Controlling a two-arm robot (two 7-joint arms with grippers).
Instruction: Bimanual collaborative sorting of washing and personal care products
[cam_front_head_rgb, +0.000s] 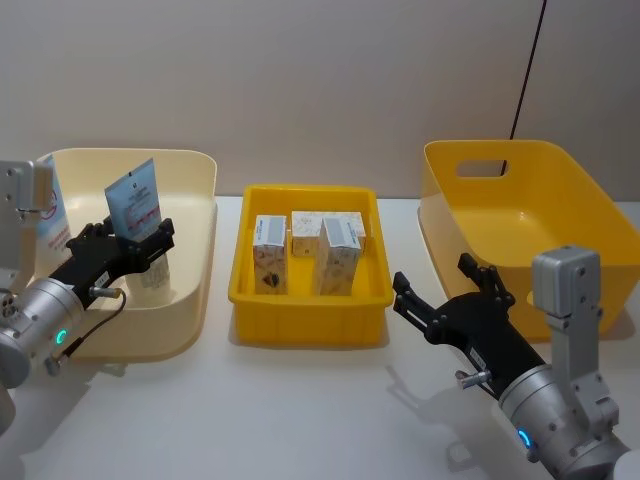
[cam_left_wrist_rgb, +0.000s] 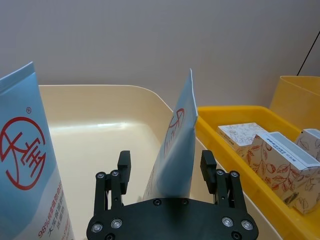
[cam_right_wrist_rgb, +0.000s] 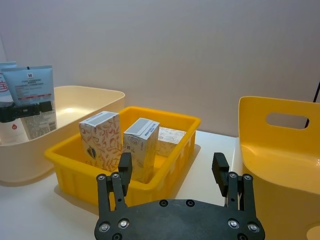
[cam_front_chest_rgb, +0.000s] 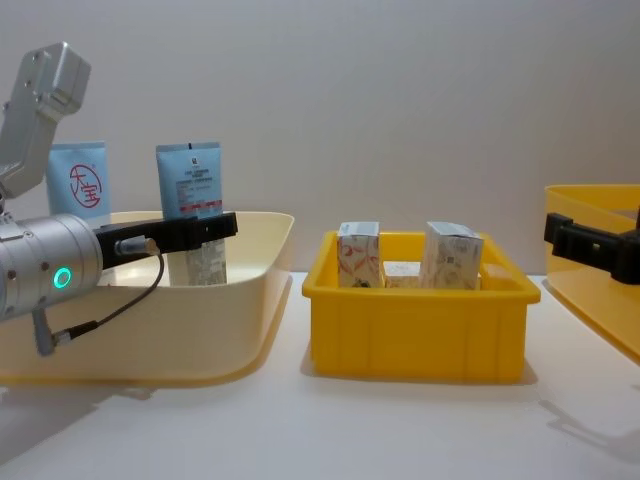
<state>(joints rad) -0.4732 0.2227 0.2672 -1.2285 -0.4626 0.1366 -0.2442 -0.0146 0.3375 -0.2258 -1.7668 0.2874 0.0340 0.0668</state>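
Observation:
A blue-grey pouch (cam_front_head_rgb: 135, 203) (cam_front_chest_rgb: 190, 178) stands upright in the cream bin (cam_front_head_rgb: 195, 200). My left gripper (cam_front_head_rgb: 130, 237) (cam_left_wrist_rgb: 166, 167) is open and straddles the pouch (cam_left_wrist_rgb: 176, 145), with a small gap showing at one finger. Just left of it stands a large pale-blue tube (cam_left_wrist_rgb: 22, 165) (cam_front_chest_rgb: 78, 182) with a red round logo. Three white patterned cartons (cam_front_head_rgb: 270, 255) (cam_front_head_rgb: 340, 252) (cam_front_head_rgb: 312, 225) sit in the shallow yellow tray (cam_front_head_rgb: 300, 320). My right gripper (cam_front_head_rgb: 445, 292) (cam_right_wrist_rgb: 172, 170) hovers open and empty near the tray's front right corner.
A deep yellow bin (cam_front_head_rgb: 520, 215) with a handle slot stands at the right, close to my right arm. The white table (cam_front_head_rgb: 300, 420) runs in front of the containers. A plain wall is close behind them.

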